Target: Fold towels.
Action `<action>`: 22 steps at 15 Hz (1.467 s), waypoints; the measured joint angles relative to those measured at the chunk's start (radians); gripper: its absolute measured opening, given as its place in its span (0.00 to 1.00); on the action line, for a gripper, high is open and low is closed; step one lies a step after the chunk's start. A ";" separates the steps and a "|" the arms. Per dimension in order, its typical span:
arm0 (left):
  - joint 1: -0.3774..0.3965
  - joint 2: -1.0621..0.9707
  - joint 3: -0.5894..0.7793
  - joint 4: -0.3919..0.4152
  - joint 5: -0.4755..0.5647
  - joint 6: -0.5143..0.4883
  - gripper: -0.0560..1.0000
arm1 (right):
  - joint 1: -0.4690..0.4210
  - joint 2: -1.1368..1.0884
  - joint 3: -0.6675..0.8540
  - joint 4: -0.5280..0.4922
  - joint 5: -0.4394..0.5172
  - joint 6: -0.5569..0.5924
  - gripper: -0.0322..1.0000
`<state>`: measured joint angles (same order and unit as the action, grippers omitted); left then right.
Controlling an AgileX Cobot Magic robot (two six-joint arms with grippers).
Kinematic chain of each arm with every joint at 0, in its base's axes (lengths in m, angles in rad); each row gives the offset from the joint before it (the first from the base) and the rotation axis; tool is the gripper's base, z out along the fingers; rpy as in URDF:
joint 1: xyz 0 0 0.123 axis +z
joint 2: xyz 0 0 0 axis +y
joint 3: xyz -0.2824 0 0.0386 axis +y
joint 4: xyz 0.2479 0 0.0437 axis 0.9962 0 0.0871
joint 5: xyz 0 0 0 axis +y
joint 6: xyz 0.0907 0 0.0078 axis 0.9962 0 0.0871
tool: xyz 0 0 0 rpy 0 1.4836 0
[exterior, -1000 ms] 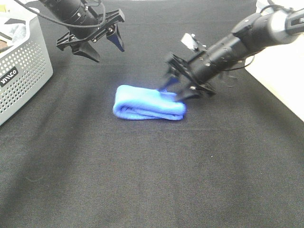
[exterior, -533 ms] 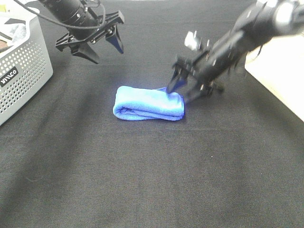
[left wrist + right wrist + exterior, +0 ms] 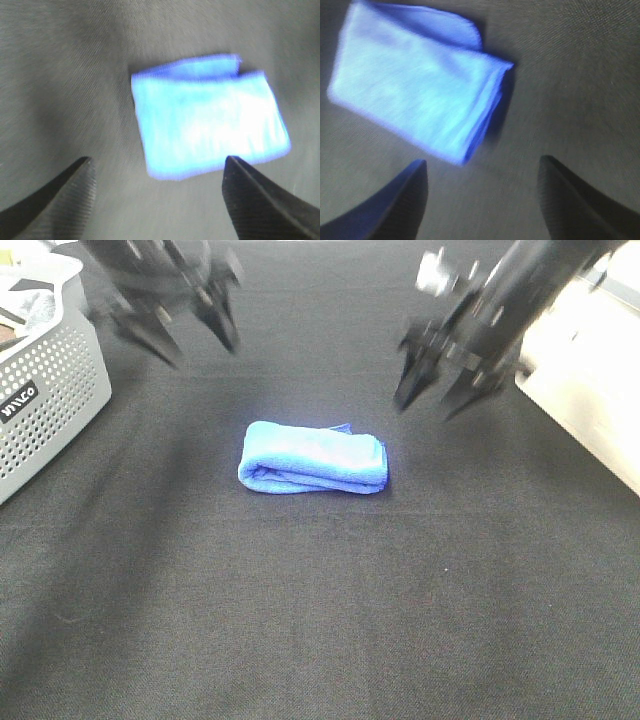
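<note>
The royal-blue towel [image 3: 313,458] lies folded into a compact rectangle on the black table cloth [image 3: 320,620], near the middle. It also shows in the left wrist view [image 3: 207,120] and the right wrist view [image 3: 415,80]. My left gripper [image 3: 185,328] is open and empty, raised above the table at the back left of the towel. My right gripper [image 3: 438,390] is open and empty, raised at the back right of the towel, apart from it. The towel's white tag is not visible.
A perforated grey basket [image 3: 45,380] with some contents stands at the far left edge. A pale surface [image 3: 590,390] lies beyond the black cloth's right edge.
My right gripper has let go of the towel's right end and lifted up and back to the right. My left gripper has shifted slightly back and left. The towel stays folded in place.
</note>
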<state>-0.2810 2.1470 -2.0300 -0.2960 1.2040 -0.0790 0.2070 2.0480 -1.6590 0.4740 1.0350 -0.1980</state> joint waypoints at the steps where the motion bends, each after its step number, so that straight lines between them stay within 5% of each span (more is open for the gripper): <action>1: -0.018 -0.031 0.000 0.057 0.005 0.002 0.70 | 0.000 -0.041 0.000 -0.005 0.026 0.008 0.62; 5: -0.112 -0.200 0.088 0.234 0.008 -0.020 0.70 | 0.000 -0.201 0.000 -0.054 0.142 0.046 0.62; 8: -0.155 -0.403 0.267 0.238 0.008 -0.031 0.70 | 0.000 -0.353 0.081 -0.112 0.171 0.076 0.62; 16: -0.159 -1.114 0.889 0.245 0.011 -0.057 0.70 | 0.000 -1.024 0.655 -0.174 0.154 0.078 0.62; 22: -0.159 -1.688 1.279 0.236 0.016 -0.057 0.70 | 0.000 -1.568 0.941 -0.219 0.156 0.078 0.62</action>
<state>-0.4400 0.4590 -0.7510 -0.0600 1.2200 -0.1360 0.2070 0.4800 -0.7180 0.2550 1.1910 -0.1200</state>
